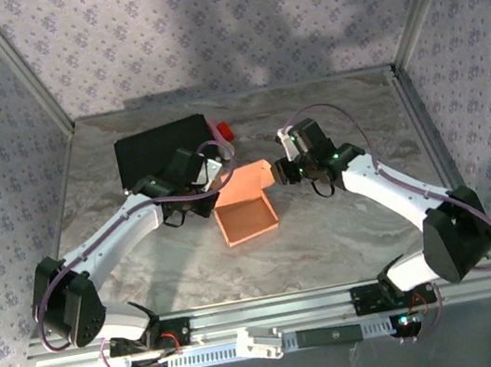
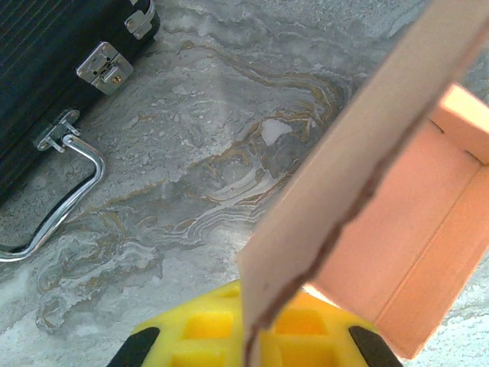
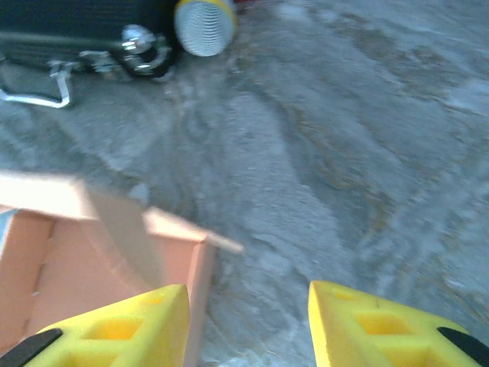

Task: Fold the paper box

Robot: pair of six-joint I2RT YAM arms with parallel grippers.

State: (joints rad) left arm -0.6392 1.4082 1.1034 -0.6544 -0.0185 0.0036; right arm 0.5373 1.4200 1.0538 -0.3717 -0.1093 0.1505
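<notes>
Top external view has the paper box point(image 1: 247, 219) near the middle of the table point(image 1: 357, 231), tray open upward. The left gripper point(image 2: 250, 336) pinches its raised lid flap (I judge, to keep it up for folding over), while the right gripper point(image 3: 248, 325) hangs spread just beside the box wall, probably to steady it.

The white-and-black left arm point(image 1: 113, 236) reaches from its base at the near left, bends at the elbow and stretches inward to the right. The left gripper point(image 1: 217, 171) points toward the table's middle, its yellow fingers point(image 2: 200, 327) pressed together on a flap of the salmon-orange paper box point(image 2: 344, 176). The matching right arm point(image 1: 387, 184) mirrors it, angling inward to the left. The right gripper point(image 1: 286, 170) hangs well above the table, its yellow fingers point(image 3: 114, 330) spread apart and holding nothing.
</notes>
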